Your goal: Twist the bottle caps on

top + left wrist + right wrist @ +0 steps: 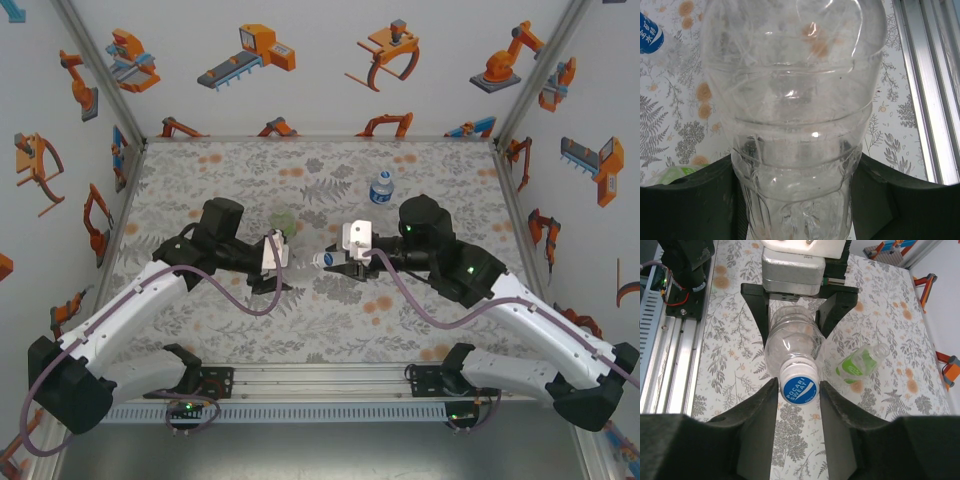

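Clear bottle (792, 340), likely light and crushable, pinched by left end effector (796, 210); right end effector (798, 390) flanks its cap (799, 382), contact unclear; grip cap's rim

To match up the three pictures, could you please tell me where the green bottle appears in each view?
Top view: green bottle, just left of centre.
Left wrist: at the bottom left corner, partly hidden.
Right wrist: right of centre, standing upright.
Shared landmark: the clear bottle beside it.
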### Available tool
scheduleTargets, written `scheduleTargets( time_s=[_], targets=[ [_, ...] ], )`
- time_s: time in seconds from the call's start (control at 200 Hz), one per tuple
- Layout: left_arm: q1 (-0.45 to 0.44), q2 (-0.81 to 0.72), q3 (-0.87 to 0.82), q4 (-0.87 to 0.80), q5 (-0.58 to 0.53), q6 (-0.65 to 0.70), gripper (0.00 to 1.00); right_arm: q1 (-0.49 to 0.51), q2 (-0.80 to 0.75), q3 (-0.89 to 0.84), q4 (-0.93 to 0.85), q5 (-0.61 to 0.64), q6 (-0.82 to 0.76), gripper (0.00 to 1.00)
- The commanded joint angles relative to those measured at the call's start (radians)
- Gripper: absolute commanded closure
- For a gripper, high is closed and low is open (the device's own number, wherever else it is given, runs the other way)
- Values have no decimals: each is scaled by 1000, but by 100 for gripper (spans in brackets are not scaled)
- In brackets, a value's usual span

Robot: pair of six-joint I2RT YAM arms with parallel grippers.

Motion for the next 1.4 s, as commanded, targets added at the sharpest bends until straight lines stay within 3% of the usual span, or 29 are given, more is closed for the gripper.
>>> scheduleTargets(
  time_s=[0.0,0.11,0.19,0.325,0.521,0.636,0.736,0.941,1.051,1.172,1.397],
  targets=[
    [-5,2,38,-21,45,19,100,-2,4,-13,15,-14,-11,65],
    [-5,0,38,-21,45,16,100,-2,10,-14,16,8,46,74],
    [-4,-1,38,-22,43,12,100,-2,13,-17,44,63,174,78],
    [-6,1,41,-22,39,9,100,-2,31,-27,95,279,613,87],
    [-6,-2,31,17,0,-34,100,-2,38,15,-71,494,1242,95],
    [-5,-6,25,37,-11,-48,100,-3,50,5,-135,520,1579,100],
    [-6,-6,25,40,-15,-54,100,-4,67,-30,-68,460,1702,100],
    [-4,-20,20,39,-19,-59,100,-5,73,-6,-55,482,1626,100],
    [-6,-24,20,38,-19,-58,100,-7,60,25,-61,507,1494,86],
    [-5,-27,17,36,-18,-54,100,-8,36,56,-54,515,1285,67],
    [-7,-20,14,33,-1,-43,100,-8,-6,73,-1,294,690,53]
  ],
)
